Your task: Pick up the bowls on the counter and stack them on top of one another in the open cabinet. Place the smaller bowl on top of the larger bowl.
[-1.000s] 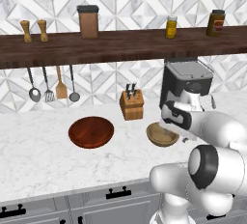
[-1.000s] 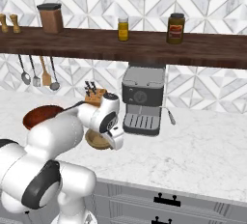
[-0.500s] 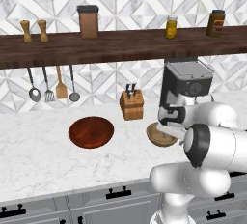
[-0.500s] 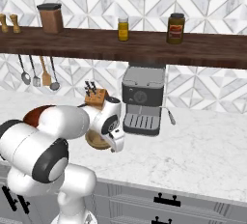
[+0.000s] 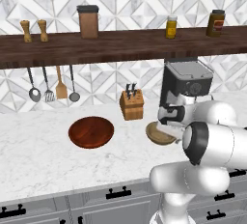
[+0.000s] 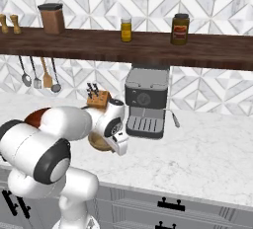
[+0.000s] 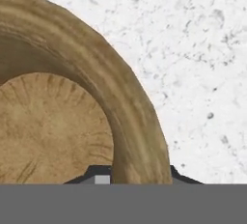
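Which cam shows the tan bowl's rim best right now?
Hand view: the smaller bowl is close up, its rim wall and grained inside sharp, with a claw tip on each side of the rim. Left base view shows the bowl small on the counter, partly behind the arm. Right base view shows a good part of it, partly hidden by the wrist.

No legible text, number, brand or sign on any surface. Checked: the dark jar (image 5: 215, 23) at the right end of the shelf (image 5: 116, 47) carries a reddish label band, but it resolves to colour only, no characters. The yellow jar (image 5: 171, 27) beside it shows no print. The brown canister (image 5: 88, 21) and the two small shakers (image 5: 34, 31) are plain. The coffee machine (image 6: 145, 101) has a round dial on its front; possibly a marking there, too small to read. Knife block (image 5: 131, 105) unmarked.
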{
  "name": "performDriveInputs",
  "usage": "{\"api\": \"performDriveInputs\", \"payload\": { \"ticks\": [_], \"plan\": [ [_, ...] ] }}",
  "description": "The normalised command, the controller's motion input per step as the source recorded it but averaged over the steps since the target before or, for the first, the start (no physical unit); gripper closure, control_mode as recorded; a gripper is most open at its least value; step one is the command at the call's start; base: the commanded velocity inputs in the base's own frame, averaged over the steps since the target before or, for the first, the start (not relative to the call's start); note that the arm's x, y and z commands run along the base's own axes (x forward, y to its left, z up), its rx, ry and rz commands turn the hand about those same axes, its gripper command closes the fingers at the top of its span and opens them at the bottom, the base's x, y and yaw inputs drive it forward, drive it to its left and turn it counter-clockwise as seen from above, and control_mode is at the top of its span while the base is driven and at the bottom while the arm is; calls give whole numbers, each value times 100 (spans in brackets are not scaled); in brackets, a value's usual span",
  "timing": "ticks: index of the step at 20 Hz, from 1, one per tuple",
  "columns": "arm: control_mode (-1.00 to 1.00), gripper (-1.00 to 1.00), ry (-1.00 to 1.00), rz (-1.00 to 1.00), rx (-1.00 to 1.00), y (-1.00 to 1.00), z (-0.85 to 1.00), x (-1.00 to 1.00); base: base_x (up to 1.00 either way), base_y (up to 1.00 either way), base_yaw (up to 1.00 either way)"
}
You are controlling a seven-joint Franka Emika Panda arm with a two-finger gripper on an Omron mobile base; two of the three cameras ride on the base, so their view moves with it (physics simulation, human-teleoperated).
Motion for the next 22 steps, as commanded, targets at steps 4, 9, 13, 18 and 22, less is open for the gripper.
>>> {"api": "performDriveInputs", "payload": {
  "ticks": [4, 9, 13, 18, 22],
  "plan": [
    [-100, 100, -8, 0, -7, 48, 62, -1, 0, 0, 0],
    [-100, 100, -10, 3, -12, 96, 95, -9, 0, 0, 0],
    [-100, 100, -3, 6, -5, 100, 84, 0, 0, 0, 0],
    [-100, 100, 1, 5, 0, 100, 25, 4, 0, 0, 0],
    [-100, 100, 3, 1, 0, 100, 0, 31, 0, 0, 0]
  ]
}}
